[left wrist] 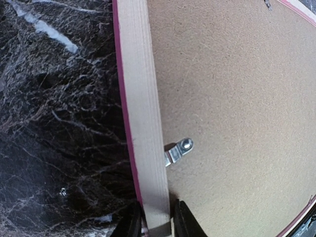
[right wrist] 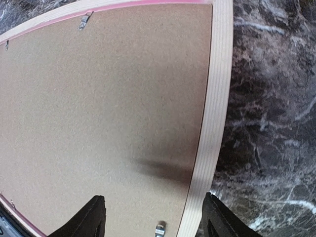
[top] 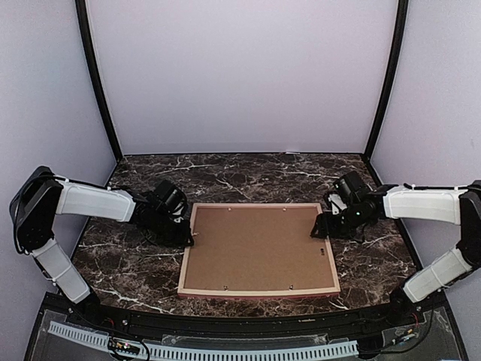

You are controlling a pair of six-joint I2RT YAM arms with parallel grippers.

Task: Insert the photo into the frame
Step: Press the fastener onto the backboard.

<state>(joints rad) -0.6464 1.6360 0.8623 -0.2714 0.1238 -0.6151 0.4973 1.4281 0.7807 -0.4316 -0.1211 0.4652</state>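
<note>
Dark marble table [top: 376, 256] fills the enclosure between pale walls, and the frame [top: 259, 291] lies flat at its middle, pale wooden back upward, with a pink edge showing along the outside. A brown backing board [top: 255, 248] sits inside its rails. The photo is not in view anywhere, so I cannot tell whether it already lies under that board.

A small metal tab [left wrist: 178, 150] on the left rail is turned inward over the board. Just nearer than it, the left fingers [left wrist: 132, 223] stand narrow, pressed against either side of that rail. The right fingers [right wrist: 91, 217] are spread wide, straddling the right rail and a strip of board without touching either.

With only one side gripped, any lift would probably tip the frame about that rail. The thin rail could slip from so narrow a hold, or scrape across the marble. If other tabs are turned aside, the board may slide out.
</note>
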